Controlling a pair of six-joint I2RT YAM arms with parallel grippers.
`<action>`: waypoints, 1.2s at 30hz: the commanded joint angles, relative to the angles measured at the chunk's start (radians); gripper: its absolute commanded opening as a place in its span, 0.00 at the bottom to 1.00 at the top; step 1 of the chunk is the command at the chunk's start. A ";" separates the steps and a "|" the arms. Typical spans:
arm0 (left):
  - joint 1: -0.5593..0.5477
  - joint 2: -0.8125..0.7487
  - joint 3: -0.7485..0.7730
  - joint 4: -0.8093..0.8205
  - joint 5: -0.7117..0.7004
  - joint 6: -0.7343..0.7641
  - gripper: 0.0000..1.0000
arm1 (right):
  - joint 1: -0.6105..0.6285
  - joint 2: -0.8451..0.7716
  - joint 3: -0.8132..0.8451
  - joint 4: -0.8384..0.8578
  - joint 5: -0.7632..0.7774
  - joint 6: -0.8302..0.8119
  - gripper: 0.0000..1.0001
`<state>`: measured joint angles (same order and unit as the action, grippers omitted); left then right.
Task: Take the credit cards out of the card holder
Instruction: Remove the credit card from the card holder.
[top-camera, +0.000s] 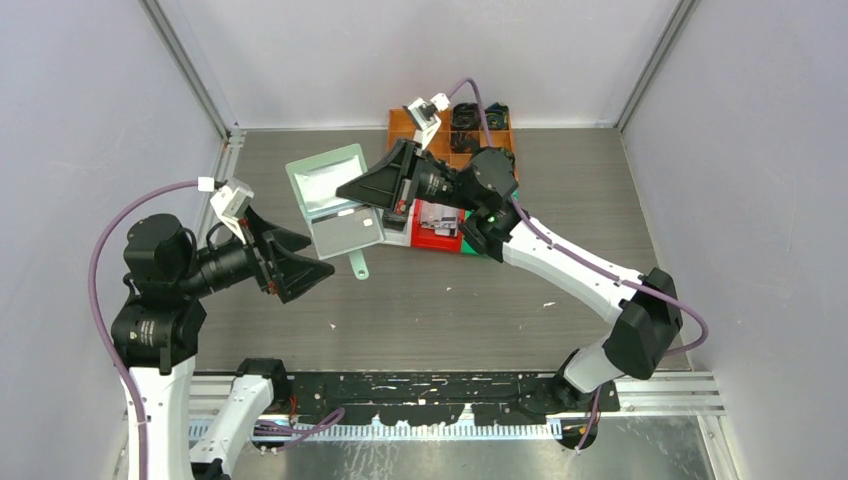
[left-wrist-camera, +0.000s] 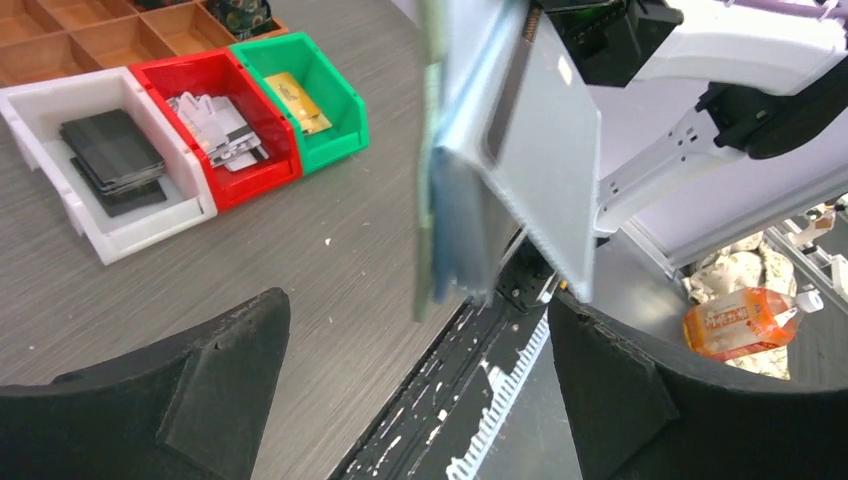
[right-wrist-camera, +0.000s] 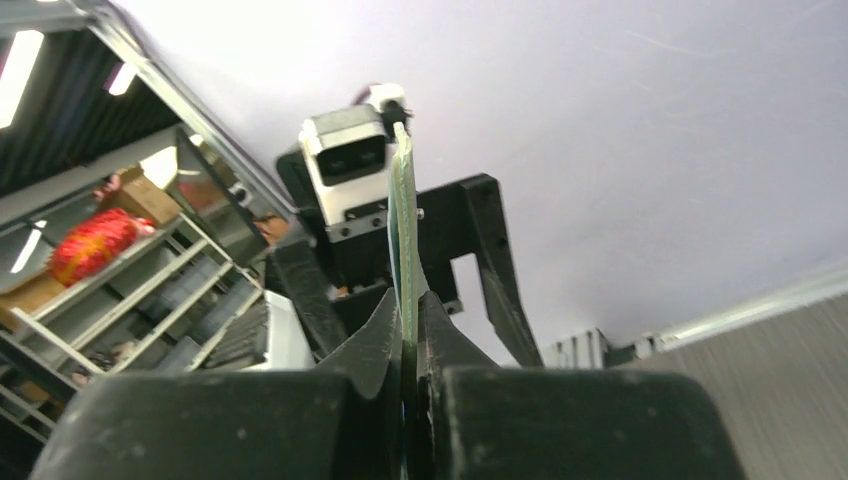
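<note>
Gripping the opened card holder (top-camera: 328, 182) at its edge, the right gripper (right-wrist-camera: 411, 322) is clenched on it. The holder is raised off the table (top-camera: 450, 300), left of the bins, seen edge-on between the fingers in the right wrist view. The left gripper (top-camera: 318, 256) is spread wide and grasps nothing, just below-left of the holder. Black cards (left-wrist-camera: 110, 155) lie in the white bin (left-wrist-camera: 150, 238), silvery cards (left-wrist-camera: 215, 125) in the red bin (left-wrist-camera: 255, 182), and a gold card (left-wrist-camera: 295, 102) in the green bin (left-wrist-camera: 338, 145).
</note>
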<state>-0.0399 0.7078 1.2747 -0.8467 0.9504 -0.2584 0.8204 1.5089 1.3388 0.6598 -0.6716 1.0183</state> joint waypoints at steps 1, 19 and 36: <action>-0.003 -0.011 0.002 0.120 0.029 -0.126 1.00 | -0.007 -0.073 -0.024 0.249 0.056 0.151 0.01; -0.003 -0.081 -0.149 0.576 0.268 -0.532 1.00 | 0.016 -0.075 -0.079 0.332 0.137 0.178 0.01; -0.004 -0.091 -0.149 0.839 0.291 -0.727 0.87 | 0.063 -0.093 -0.119 0.254 0.225 0.009 0.01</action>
<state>-0.0399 0.6231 1.1141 -0.1150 1.2091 -0.9348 0.8745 1.4700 1.2201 0.8959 -0.5030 1.1118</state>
